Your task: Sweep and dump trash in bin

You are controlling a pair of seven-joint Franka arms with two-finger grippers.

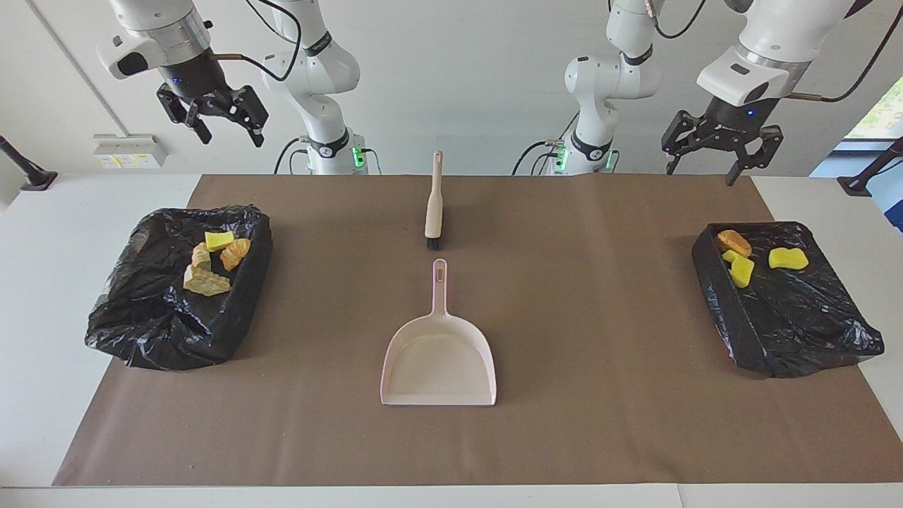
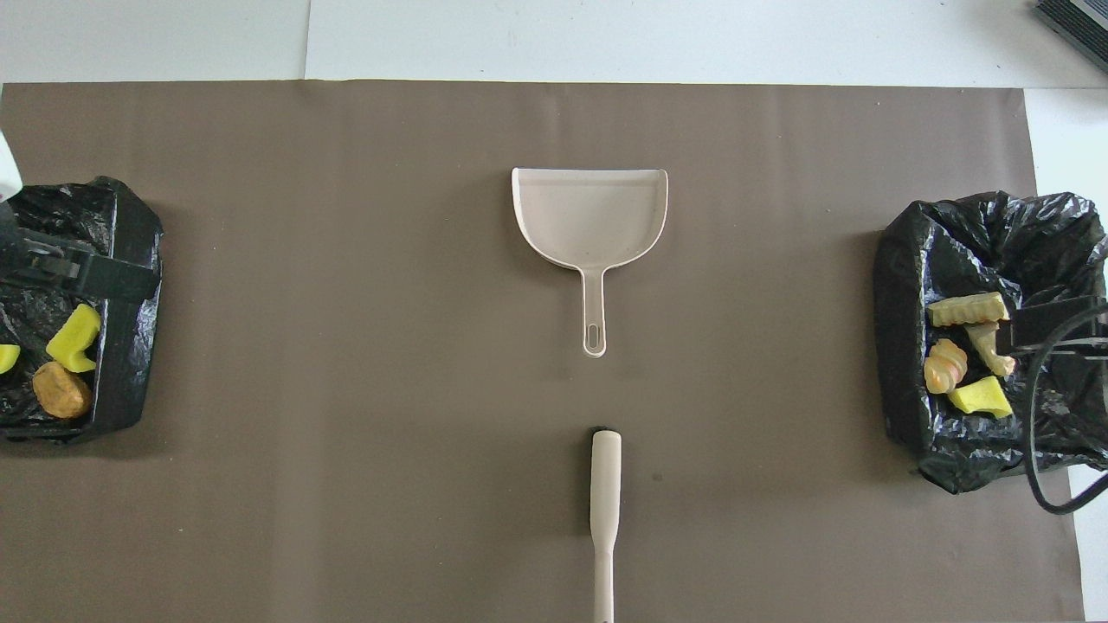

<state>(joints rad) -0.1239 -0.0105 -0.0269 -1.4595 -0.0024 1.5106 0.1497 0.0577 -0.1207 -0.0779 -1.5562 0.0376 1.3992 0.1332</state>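
Trash sits in two black-lined bins, one at each end of the table. Bin at my right arm's end (image 1: 176, 286) holds four pieces: a yellow sponge bit (image 1: 219, 240), an orange bread-like chunk (image 1: 235, 253), and two pale beige chunks (image 1: 204, 281) touching one another. Bin at my left arm's end (image 1: 783, 317) holds three: a brown-orange chunk (image 1: 734, 243), a yellow sponge bit (image 1: 741, 270) just beside it, and another yellow bit (image 1: 788, 258) near both.

Pink dustpan (image 1: 439, 353) lies flat mid-mat, pan mouth away from me, handle pointing toward me. Brush (image 1: 434, 204) lies nearer to me than the dustpan, in line with its handle, bristle end toward the dustpan, not touching it. Brown mat (image 1: 607, 339) around them carries only fine specks.

My right gripper (image 1: 220, 120) hangs high in the air over my right arm's end of the table, fingers spread, holding nothing. My left gripper (image 1: 709, 149) hangs high over the edge of the mat at my left arm's end, fingers spread, holding nothing.
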